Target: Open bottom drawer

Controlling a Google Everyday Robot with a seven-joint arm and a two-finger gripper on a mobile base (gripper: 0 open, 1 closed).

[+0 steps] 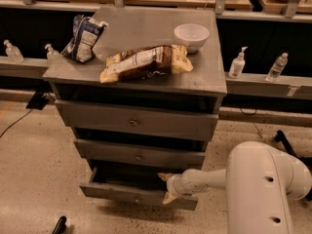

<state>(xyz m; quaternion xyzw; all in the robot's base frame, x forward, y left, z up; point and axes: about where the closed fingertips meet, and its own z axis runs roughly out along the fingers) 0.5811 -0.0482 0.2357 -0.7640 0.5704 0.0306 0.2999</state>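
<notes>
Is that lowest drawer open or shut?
Partly open: the bottom drawer juts out of the cabinet, showing its dark inside. The claw is at its front edge, right of centre.

Tan gripper (164,189) at grey bottom drawer (122,194), white bowl (191,34)

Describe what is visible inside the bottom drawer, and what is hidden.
The bottom drawer is partly pulled out; only a dark interior shows, with no contents discernible. The end effector sits at its front edge, and the middle drawer covers the back.
</notes>
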